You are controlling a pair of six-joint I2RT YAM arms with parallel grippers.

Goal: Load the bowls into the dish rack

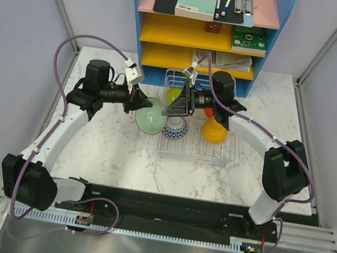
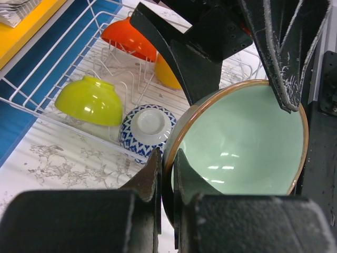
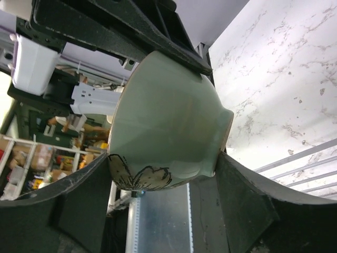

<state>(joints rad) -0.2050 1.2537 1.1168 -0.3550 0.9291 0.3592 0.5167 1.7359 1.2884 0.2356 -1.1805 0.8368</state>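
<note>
White marble tabletop [image 1: 120, 151] bears the dish rack [image 1: 192, 157], between pale walls [image 1: 15, 44].

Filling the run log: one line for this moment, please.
left claw: pinches mint bowl rim | right claw: closing on it | dish rack: four bowls loaded

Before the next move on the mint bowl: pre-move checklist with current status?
1. Left claw pinched on the mint bowl rim: ok.
2. Right claw straddling the same bowl: ok.
3. Right claw clamped firmly: cannot tell.
4. Safe for the left claw to let go: cannot tell, depends on item 3.
5. Bare space in the dish rack: ok, its near part looks free in the top view.
6. Clearance from the blue-white bowl: ok, it sits below the mint bowl.
</note>
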